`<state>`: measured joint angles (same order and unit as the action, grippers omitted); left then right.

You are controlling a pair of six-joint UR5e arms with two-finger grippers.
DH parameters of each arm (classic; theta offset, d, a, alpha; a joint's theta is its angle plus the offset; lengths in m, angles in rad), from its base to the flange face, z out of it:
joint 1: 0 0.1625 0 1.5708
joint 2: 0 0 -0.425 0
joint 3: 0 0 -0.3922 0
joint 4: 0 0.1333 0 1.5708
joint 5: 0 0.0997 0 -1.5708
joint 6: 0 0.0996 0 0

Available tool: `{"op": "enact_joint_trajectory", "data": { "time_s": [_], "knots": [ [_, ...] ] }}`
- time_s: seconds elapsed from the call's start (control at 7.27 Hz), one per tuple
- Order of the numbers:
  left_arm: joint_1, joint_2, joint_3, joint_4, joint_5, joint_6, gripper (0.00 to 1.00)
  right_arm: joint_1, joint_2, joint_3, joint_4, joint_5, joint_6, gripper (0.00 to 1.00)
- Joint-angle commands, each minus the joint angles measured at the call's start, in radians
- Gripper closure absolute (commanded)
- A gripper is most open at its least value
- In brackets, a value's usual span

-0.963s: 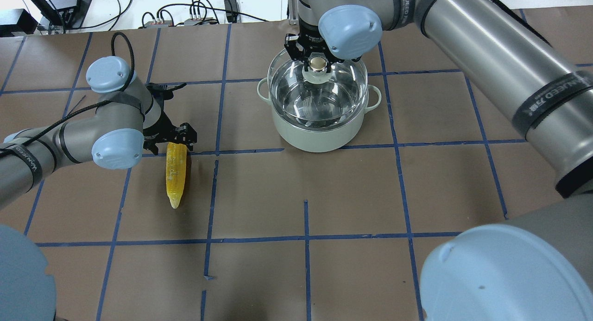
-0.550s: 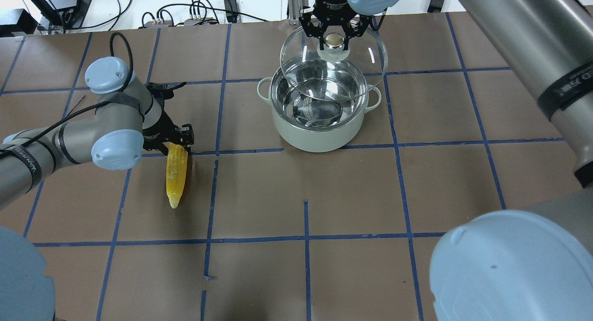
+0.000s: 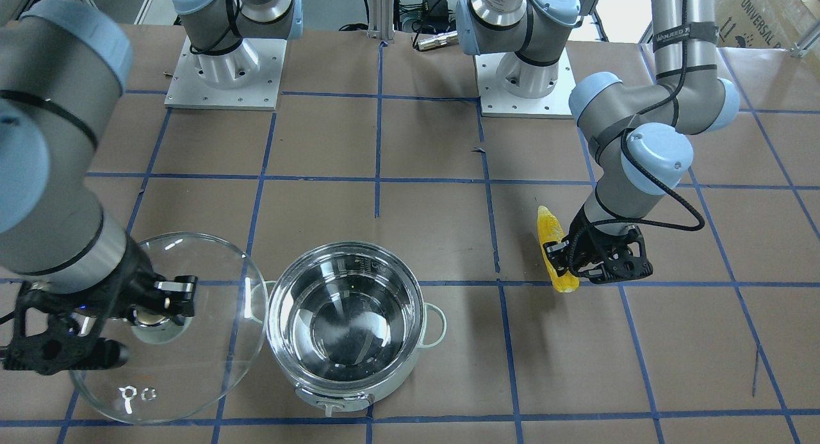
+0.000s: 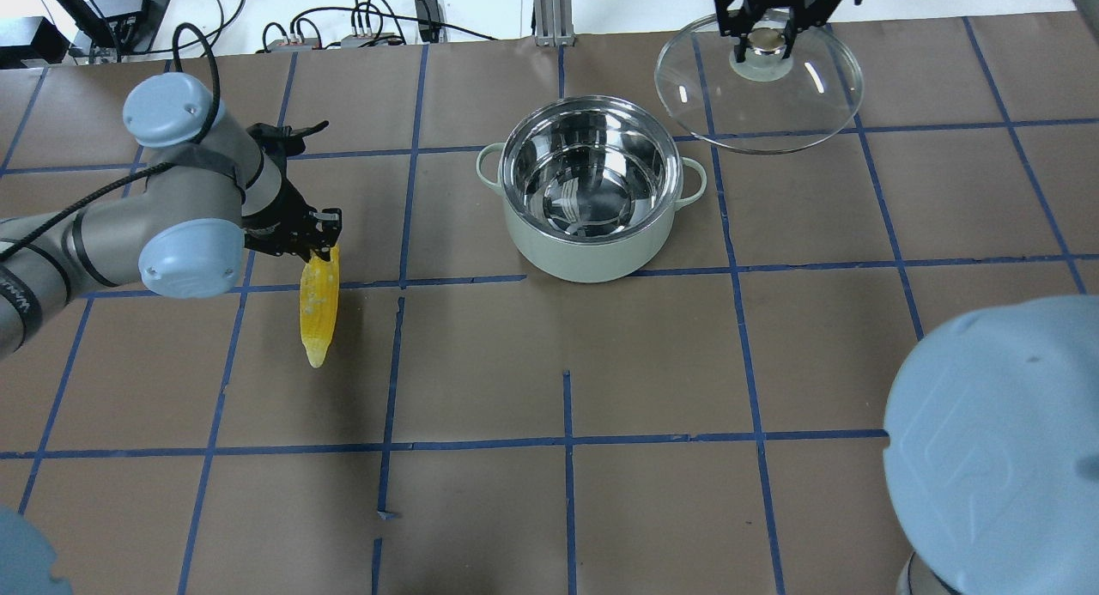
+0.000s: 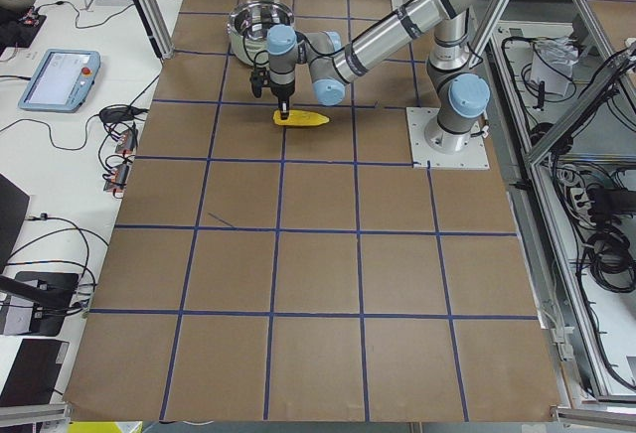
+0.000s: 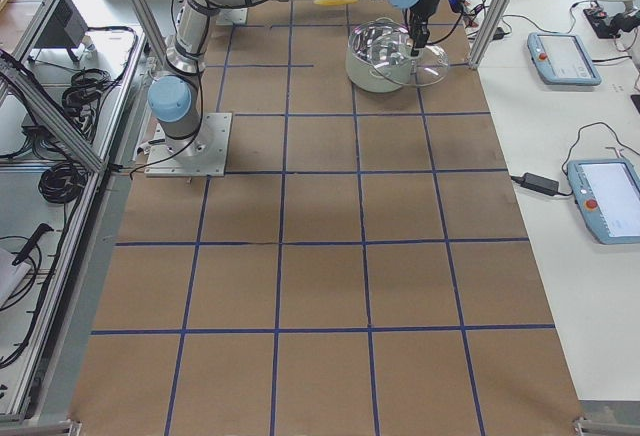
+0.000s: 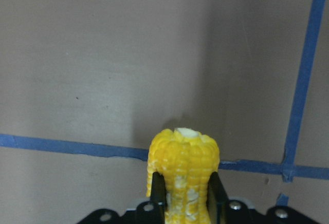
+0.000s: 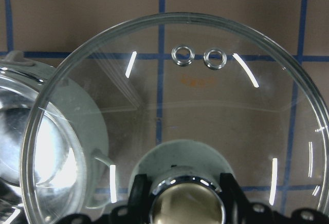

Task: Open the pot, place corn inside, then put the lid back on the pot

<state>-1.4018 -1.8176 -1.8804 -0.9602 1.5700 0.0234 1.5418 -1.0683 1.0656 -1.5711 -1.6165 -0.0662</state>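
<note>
Beside the pot, lid in the right gripper; corn, perhaps aloft, tight in the left gripper.

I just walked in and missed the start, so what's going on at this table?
The right gripper holds the glass lid by its knob, off to one side of the pot. The pot stands open, with nothing inside. The left gripper is shut on the thick end of the corn, which is some way from the pot. I cannot tell whether the cob is clear of the table. So the pot is open, and the corn is gripped but not yet in it.
</note>
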Motion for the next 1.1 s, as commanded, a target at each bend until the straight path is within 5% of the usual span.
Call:
{"op": "enact_joint_trajectory", "data": {
  "time_s": [0.0,0.14,0.41,0.96],
  "knots": [
    [-0.054,0.055,0.251,-0.327,0.022,-0.060,0.98,-0.084,-0.004,0.069,-0.001,-0.005,-0.157,0.71],
    [-0.134,0.038,0.455,-0.521,0.025,-0.151,0.98,-0.092,-0.015,0.097,-0.006,-0.005,-0.164,0.72],
    [-0.271,-0.090,0.732,-0.652,0.035,-0.274,0.98,-0.129,-0.019,0.134,-0.015,-0.025,-0.165,0.73],
    [-0.457,-0.342,0.845,-0.506,0.021,-0.477,0.98,-0.129,-0.091,0.259,-0.084,-0.023,-0.147,0.73]
  ]
}}
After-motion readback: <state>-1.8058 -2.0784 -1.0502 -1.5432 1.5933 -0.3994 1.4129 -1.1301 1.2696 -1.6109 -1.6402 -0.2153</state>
